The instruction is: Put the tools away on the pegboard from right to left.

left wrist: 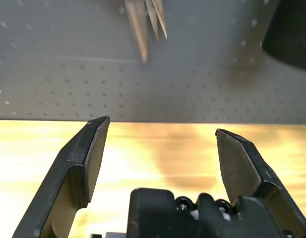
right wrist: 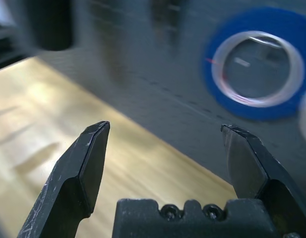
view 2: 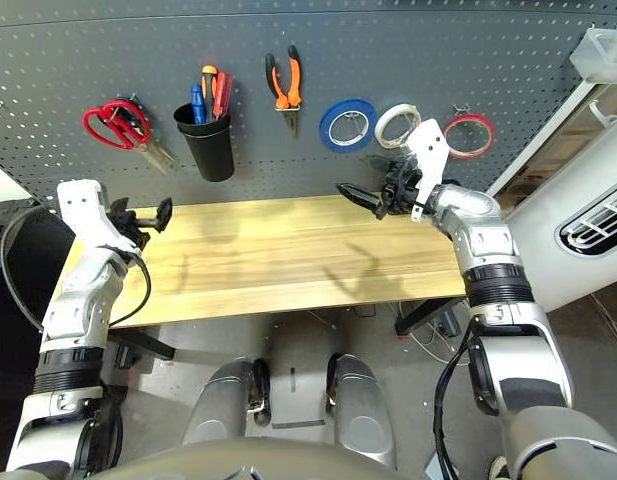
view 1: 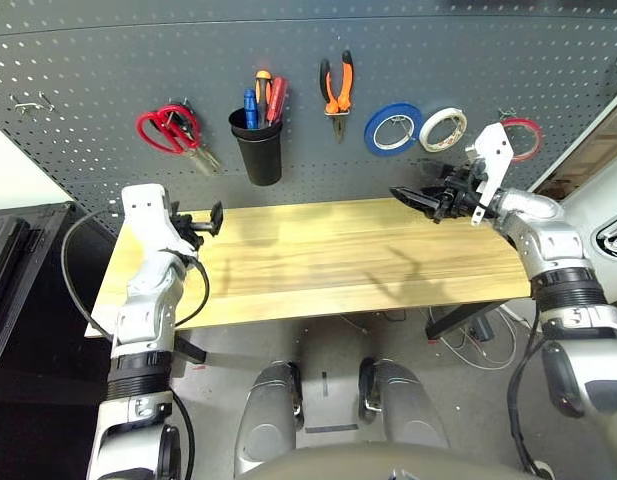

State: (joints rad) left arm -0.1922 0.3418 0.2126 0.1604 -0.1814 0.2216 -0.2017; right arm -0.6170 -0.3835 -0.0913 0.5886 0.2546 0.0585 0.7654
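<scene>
Grey pegboard [view 1: 108,60] across the top of the frame already carried every tool: the red tape ring [view 1: 522,137] at upper right, the pliers [view 1: 336,88] at upper centre, the screwdriver [view 1: 276,98] standing in the black cup [view 1: 258,148], and the red scissors [view 1: 168,128] at upper left. The wooden desk [view 1: 318,260] below lay bare. The left tool [view 1: 210,217], at the desk's left end, and the right tool [view 1: 416,200], at centre right near the blue tape [view 1: 392,129], both stood wide open, holding nothing. By the look of it, the task was finished.
</scene>
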